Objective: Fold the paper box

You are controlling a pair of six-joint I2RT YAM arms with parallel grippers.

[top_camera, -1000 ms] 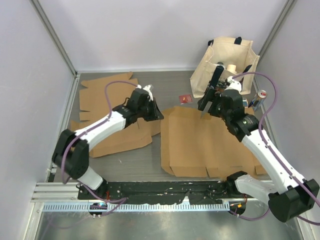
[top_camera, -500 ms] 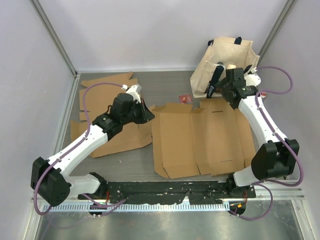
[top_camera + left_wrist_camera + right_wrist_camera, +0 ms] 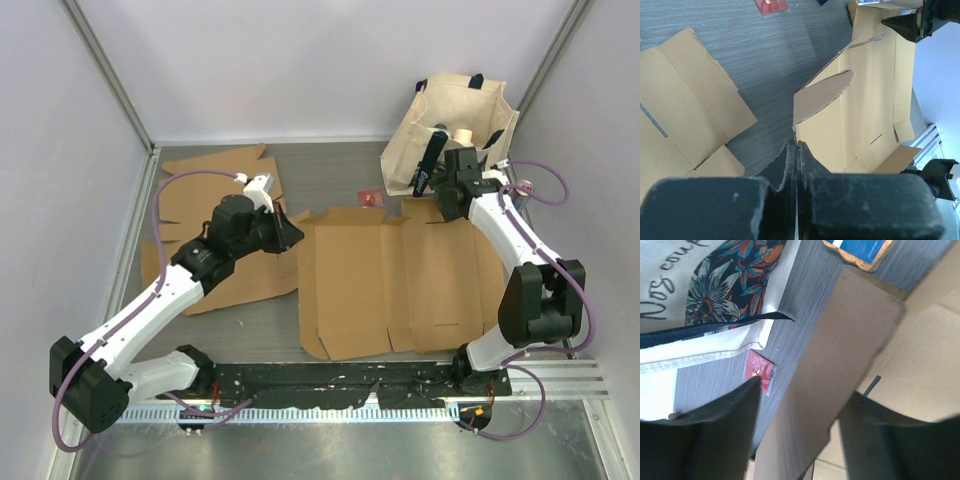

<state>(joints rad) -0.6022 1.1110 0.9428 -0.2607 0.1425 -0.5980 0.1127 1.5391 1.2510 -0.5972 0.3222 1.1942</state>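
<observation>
The left claw is pressed fully together, its two tips pinching the far-left corner of the paper box. Right at that pinch the corner is lifted well off the worktop, and a rounded flap curls up just beyond it.

The right claw stands over the box's far edge, towards its right side, with its jaws apart. Its dark fingers straddle a narrow brown flap of that edge. A clear gap shows on one side. The other finger lies close against the flap, but contact cannot be confirmed, and nothing is clamped.

The box itself is unfolded and slopes, its far side held up above the middle of the grey worktop, creases running near to far, small tabs along its near edge.

Just beyond the box's far edge sits a small red packet. Further beyond the far-right corner stands a cream tote bag with a floral print and dark handles. Left of the box, flat cardboard sheets lie overlapping, one of them nearly touching the box's left edge.
</observation>
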